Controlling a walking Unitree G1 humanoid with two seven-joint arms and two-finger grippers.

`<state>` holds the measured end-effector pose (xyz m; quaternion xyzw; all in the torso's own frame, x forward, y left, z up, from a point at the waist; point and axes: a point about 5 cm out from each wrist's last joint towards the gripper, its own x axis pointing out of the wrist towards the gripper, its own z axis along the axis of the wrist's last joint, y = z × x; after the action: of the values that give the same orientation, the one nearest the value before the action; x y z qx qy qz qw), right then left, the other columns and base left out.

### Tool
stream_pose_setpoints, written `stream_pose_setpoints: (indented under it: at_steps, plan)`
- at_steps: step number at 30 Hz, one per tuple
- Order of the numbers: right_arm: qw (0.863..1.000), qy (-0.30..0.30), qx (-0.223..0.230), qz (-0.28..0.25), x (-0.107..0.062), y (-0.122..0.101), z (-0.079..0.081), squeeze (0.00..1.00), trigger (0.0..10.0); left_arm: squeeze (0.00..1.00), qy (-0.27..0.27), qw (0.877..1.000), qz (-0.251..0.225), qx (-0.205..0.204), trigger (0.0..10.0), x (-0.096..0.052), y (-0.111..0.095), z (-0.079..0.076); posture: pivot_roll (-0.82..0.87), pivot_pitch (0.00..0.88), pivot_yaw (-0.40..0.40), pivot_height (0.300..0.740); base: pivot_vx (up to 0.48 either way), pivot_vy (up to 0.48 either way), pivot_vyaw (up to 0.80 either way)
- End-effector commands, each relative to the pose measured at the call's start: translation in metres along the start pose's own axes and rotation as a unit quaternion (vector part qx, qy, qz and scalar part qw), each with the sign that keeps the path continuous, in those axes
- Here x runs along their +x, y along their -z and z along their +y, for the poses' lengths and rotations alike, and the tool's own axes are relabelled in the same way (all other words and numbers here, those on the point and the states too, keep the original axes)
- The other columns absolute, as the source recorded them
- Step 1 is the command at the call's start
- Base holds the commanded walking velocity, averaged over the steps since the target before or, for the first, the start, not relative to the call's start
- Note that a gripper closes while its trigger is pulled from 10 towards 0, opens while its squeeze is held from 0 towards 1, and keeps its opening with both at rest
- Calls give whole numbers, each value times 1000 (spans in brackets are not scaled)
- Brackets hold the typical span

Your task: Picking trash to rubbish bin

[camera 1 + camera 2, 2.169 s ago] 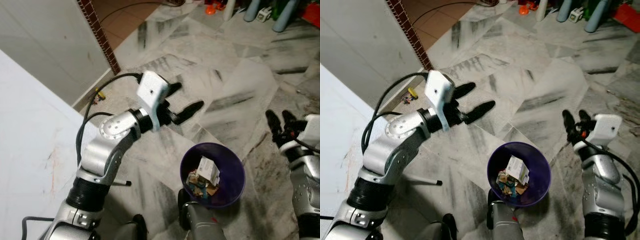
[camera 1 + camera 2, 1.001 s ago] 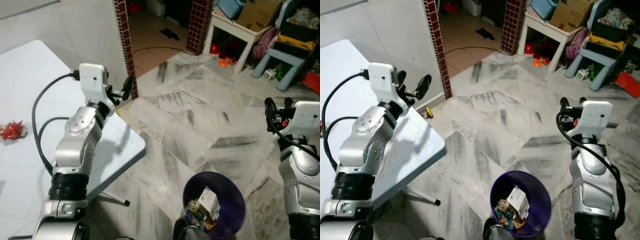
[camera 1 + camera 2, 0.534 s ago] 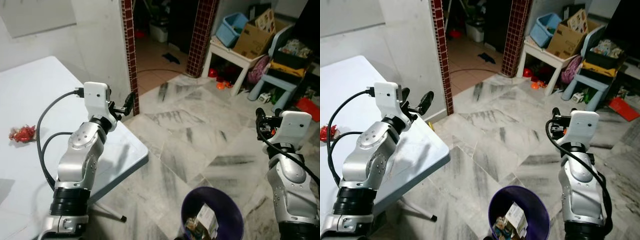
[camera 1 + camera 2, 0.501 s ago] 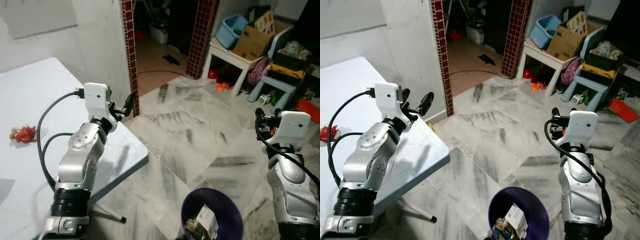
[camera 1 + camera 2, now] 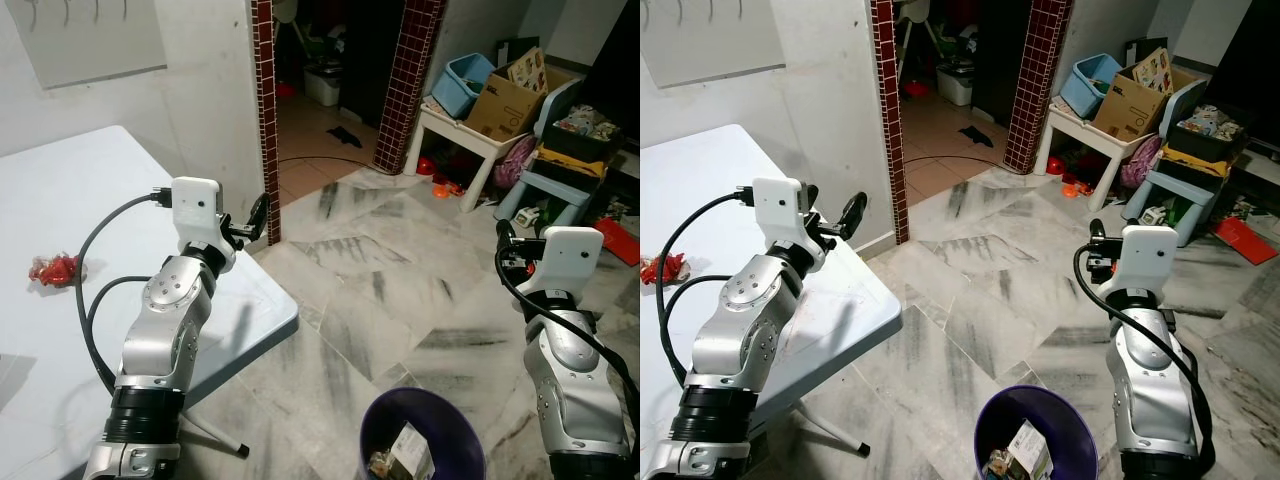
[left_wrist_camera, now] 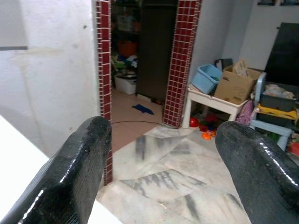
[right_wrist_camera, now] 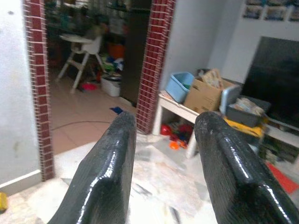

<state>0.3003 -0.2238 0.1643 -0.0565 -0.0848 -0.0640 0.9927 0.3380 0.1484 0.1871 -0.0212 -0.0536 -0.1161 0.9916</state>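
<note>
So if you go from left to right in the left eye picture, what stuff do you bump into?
Red wrapper on the white table → left gripper → purple bin → right gripper.

Left gripper (image 5: 250,222) raised from beside the purple bin (image 5: 385,438) to above the white table (image 5: 70,200) corner, right gripper (image 5: 1095,248) lifted, camera tilted up.
</note>
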Motion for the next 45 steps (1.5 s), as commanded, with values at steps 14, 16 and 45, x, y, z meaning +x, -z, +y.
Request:
stream_pose_setpoints:
  at_steps: [14,16,45]
  plan:
    - [999,-31,-23,-5,7,-5,0,0,10000,0,-74,996,37,15,10000,-1,-3,30,-8,0,-74,740,0,0,57]
    - [999,-32,-28,-4,8,-5,0,0,10000,0,-82,996,34,11,10000,-2,-3,31,-6,0,-76,740,0,0,400]
    - [999,-48,-18,3,8,-1,3,0,10000,0,-57,998,28,24,10000,-3,-1,14,-1,0,-75,740,0,0,800]
